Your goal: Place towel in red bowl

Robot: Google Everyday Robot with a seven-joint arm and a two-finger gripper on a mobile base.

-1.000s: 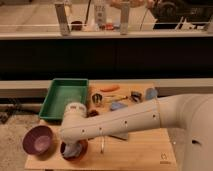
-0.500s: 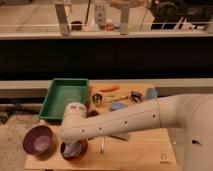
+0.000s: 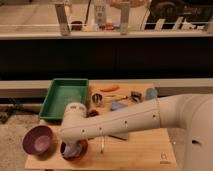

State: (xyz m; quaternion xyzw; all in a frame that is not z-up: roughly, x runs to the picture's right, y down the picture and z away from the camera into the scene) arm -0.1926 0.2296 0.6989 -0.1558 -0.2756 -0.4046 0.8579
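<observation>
My white arm (image 3: pixel 130 120) reaches across the wooden bench (image 3: pixel 145 150), its jaws (image 3: pixel 74 148) held above the round red bowl (image 3: pixel 75 150) at the bench's front edge. A pale bluish-grey towel (image 3: pixel 73 148) sits bunched inside that bowl, directly under the jaws; whether they are spread or pinching the cloth I cannot tell, since my wrist hides them. Just to the left of the jaws stands a round purple bowl (image 3: pixel 39 140). Behind them lies a green rectangular plastic tray (image 3: pixel 64 96). Farther back and to the right of the jaws are a small metal cup (image 3: pixel 97 98), an orange carrot-shaped item (image 3: pixel 110 88), a blue cloth-like item (image 3: pixel 118 105) and a blue-grey upright object (image 3: pixel 151 93), all well apart from the red bowl.
</observation>
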